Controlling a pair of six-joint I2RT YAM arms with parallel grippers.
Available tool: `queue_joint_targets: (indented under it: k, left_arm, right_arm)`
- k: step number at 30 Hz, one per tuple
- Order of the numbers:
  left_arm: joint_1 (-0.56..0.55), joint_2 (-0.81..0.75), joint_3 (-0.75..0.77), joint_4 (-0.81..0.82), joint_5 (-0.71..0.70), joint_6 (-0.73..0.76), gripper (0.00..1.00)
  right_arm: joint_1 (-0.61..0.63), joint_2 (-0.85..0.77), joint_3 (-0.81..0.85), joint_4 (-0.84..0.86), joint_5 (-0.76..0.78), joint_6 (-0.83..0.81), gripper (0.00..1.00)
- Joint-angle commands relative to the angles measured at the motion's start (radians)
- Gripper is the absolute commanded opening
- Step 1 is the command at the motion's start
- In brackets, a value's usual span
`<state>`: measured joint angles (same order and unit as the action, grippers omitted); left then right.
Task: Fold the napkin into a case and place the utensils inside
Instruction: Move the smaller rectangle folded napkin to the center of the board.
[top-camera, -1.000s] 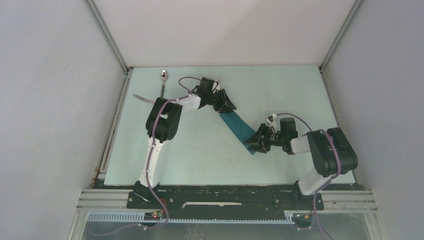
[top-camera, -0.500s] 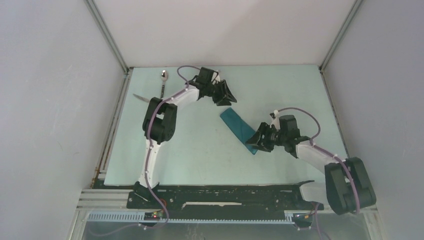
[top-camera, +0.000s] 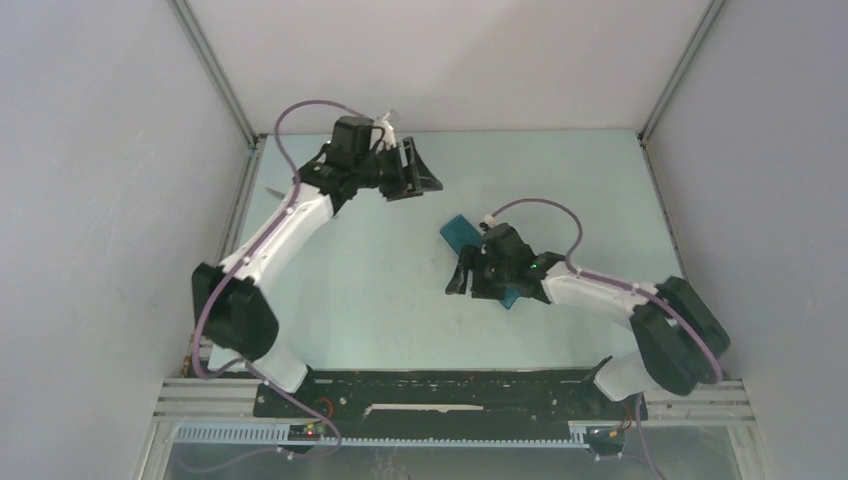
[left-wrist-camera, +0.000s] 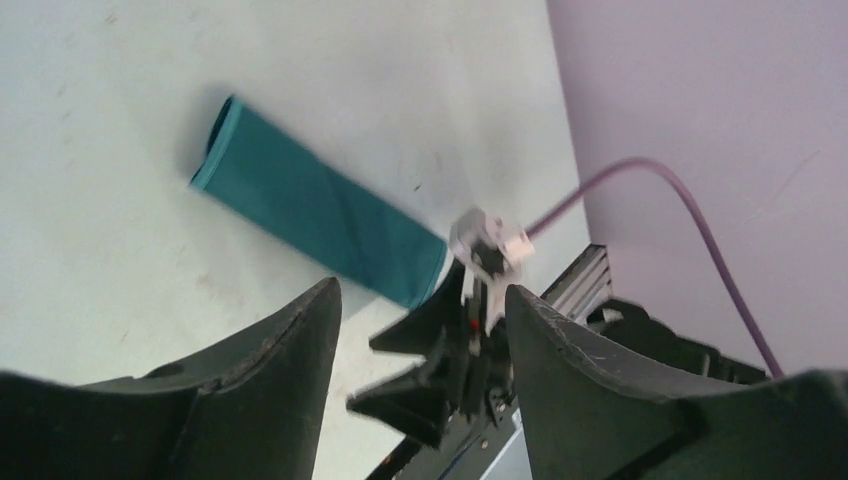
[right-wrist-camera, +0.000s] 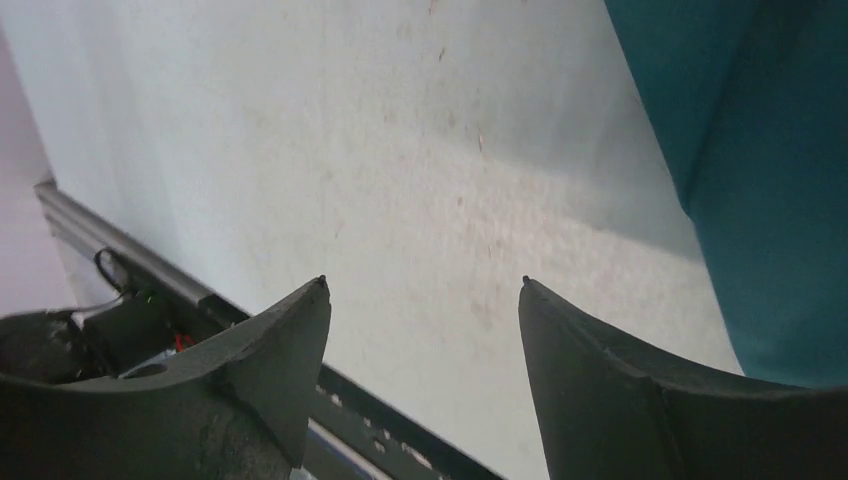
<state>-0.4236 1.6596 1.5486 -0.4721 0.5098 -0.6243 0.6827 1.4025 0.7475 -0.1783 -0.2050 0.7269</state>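
**While both pincers gape, the case (top-camera: 458, 233) lies loose on the counter (top-camera: 380, 300)**

Since nothing sits between either set of jaws, the case is ungripped. It is a narrow teal strip, flat on the counter and lying diagonally in the top view. The right arm's wrist covers its middle and most of its near end. The far end shows clearly, and a small teal corner peeks out on the near side of the wrist.

Left pincer (top-camera: 425, 170): open and empty, raised well beyond the case's far end and off to the left of it. Its own camera looks past the spread fingers (left-wrist-camera: 300, 345) at the whole strip (left-wrist-camera: 315, 215). In that view the right pincer (left-wrist-camera: 430, 370) is blurred by the case's near end.

Right pincer (top-camera: 458, 272): open and empty, sitting at the left side of the case. Its jaws point away from the case, over bare counter. In the right wrist view the teal cloth (right-wrist-camera: 760, 170) fills the right edge, outside the jaws and beside the right finger (right-wrist-camera: 600, 380). Whether that finger touches the cloth, I cannot tell.
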Motion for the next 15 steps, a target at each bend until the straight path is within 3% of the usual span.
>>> queue_joint_targets:
  k: [1,6,9,15]
  left_arm:
    - [0.049,-0.168,-0.179,-0.056,-0.068,0.059,0.68]
    - [0.076,-0.34,-0.327,-0.074,-0.115,0.084,0.69]
    - [0.082,-0.415,-0.37,-0.11,-0.171,0.103,0.69]
    - [0.13,-0.535,-0.446,-0.108,-0.213,0.093,0.7]
  right_arm:
    - [0.067,0.169,0.119,0.048,0.16,0.026,0.78]
    - [0.108,0.378,0.353,-0.048,0.266,-0.004,0.78]
    - [0.124,0.485,0.527,-0.207,0.397,0.001,0.78]
    - [0.135,0.575,0.693,-0.359,0.474,-0.214,0.74]
